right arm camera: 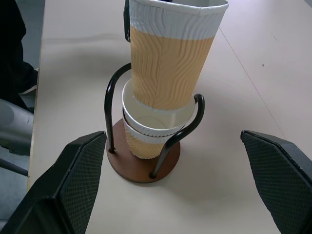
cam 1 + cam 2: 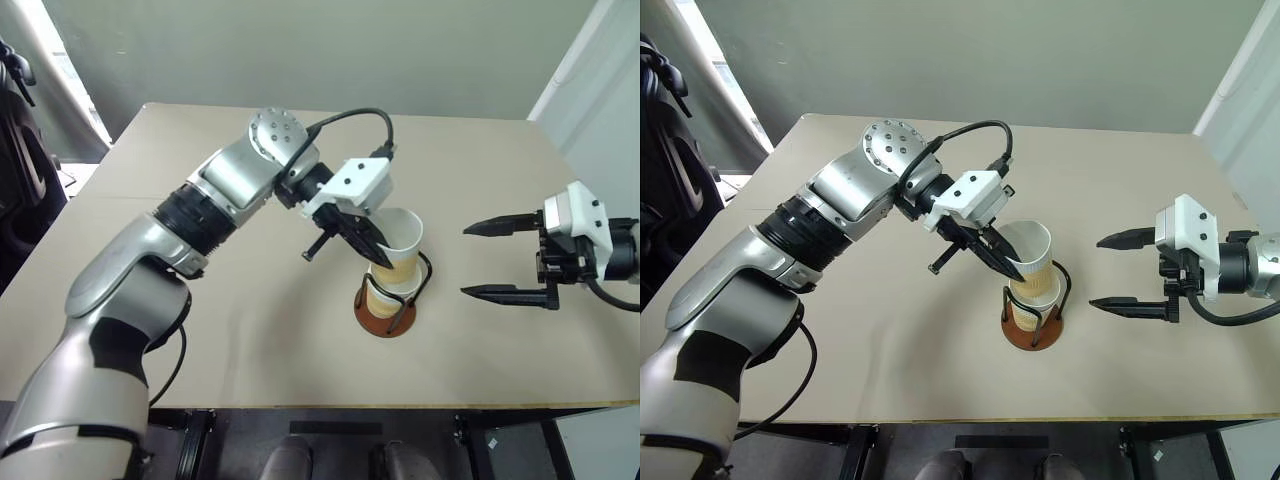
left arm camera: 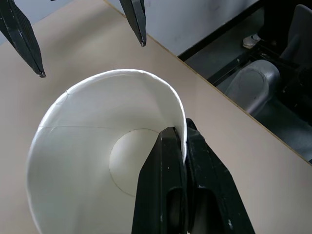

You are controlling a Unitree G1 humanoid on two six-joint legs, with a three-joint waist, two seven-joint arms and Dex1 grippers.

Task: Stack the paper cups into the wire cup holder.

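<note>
The wire cup holder (image 2: pixel 385 322), a reddish-brown disc with black wire loops (image 1: pixel 111 92), stands on the table right of centre. Two paper cups (image 1: pixel 146 139) sit nested inside it. A third paper cup (image 2: pixel 402 238), tan with a white band at the rim, leans slightly above them, its bottom end inside the upper nested cup. My left gripper (image 2: pixel 378 258) is shut on this cup's rim, one finger (image 3: pixel 161 185) inside and one outside. My right gripper (image 2: pixel 465 261) hovers open to the right of the holder, apart from it, pointing at it.
The tan table (image 2: pixel 250 330) ends at a front edge (image 2: pixel 400 405) a little in front of the holder's near side. Dark equipment (image 2: pixel 20 150) stands off the table's left side. A pale wall runs behind the far edge.
</note>
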